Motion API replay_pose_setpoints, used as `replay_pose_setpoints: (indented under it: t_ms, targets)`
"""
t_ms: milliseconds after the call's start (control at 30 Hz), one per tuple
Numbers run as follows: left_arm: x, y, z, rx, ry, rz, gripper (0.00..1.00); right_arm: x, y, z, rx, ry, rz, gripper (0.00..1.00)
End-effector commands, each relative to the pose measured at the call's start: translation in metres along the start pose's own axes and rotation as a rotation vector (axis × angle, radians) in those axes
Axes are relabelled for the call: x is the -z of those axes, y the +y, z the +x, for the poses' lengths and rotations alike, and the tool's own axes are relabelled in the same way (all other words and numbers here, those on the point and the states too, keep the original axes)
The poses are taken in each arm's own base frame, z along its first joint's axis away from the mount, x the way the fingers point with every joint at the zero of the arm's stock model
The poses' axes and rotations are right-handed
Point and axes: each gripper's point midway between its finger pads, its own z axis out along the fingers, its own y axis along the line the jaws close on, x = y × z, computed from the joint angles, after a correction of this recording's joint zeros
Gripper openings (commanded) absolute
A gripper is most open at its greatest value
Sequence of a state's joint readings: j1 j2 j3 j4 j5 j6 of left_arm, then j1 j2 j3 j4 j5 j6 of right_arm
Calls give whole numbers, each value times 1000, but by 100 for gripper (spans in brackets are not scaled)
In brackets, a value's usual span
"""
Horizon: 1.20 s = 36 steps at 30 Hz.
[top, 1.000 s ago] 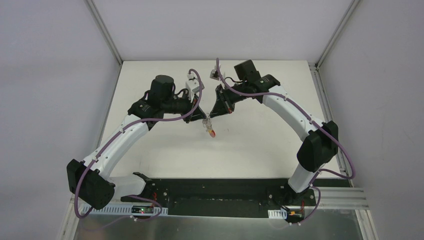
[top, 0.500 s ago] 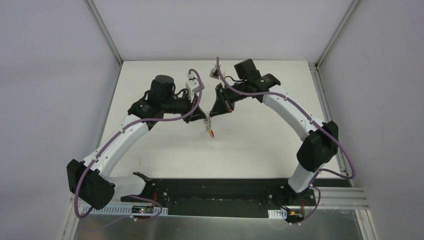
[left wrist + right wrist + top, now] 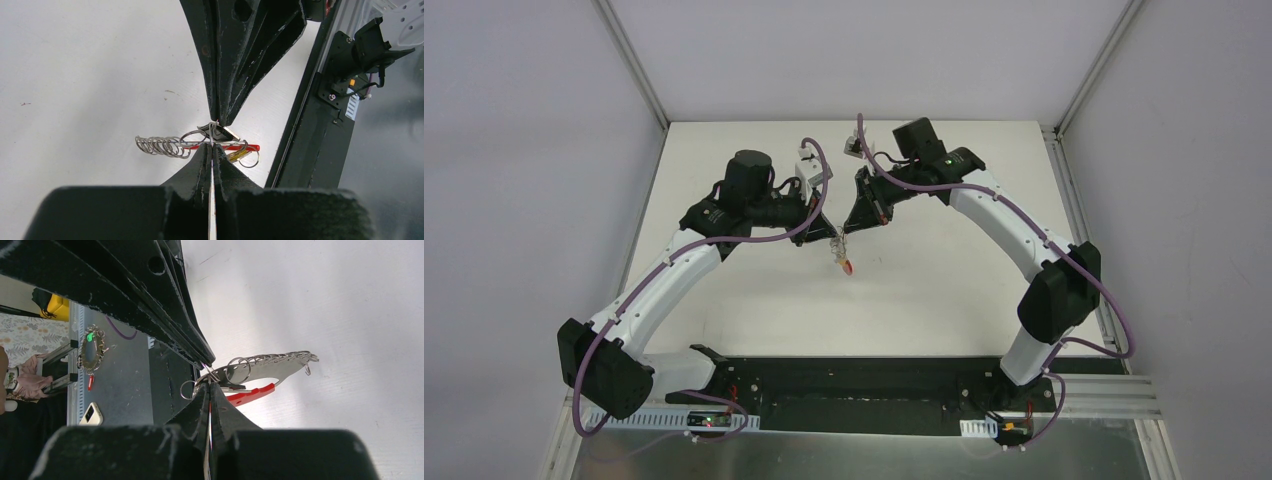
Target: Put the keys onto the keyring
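Both grippers meet tip to tip above the middle of the table. My left gripper (image 3: 832,234) (image 3: 212,146) is shut on a thin wire ring of the keyring (image 3: 162,146). Its silver loops trail left, and its red band (image 3: 247,147) and yellowish tag (image 3: 235,155) lie to the right. My right gripper (image 3: 843,232) (image 3: 209,383) is shut at the same spot, its tip on a thin wire ring. In the right wrist view the red band (image 3: 251,393) and a ring (image 3: 239,370) hang just beyond the fingertips. From above, the bunch (image 3: 847,263) dangles below the tips.
The black base rail (image 3: 854,384) runs along the table's near edge, also seen in the left wrist view as the rail (image 3: 305,145). A small white device (image 3: 92,413) lies off the table. Enclosure posts stand at the far corners.
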<state>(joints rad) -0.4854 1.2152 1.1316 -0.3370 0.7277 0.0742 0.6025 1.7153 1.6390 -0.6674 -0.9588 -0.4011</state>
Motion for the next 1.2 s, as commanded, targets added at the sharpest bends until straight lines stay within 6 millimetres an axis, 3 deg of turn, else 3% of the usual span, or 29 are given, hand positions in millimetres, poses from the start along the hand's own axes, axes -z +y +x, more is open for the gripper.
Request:
replay_pose_setpoints:
  t_ms: [0,300,1167]
  targets:
    - [5,-12,-13,-55,-49,36,0,5,8,-11,24,-23,-29,0]
    - [4,-13,-13,-54,-49,39,0,5,12,-18,22,-34,-49,0]
    - [5,-14,-13,-57,-51,44,0,3,3,-14,10,-23,-18,0]
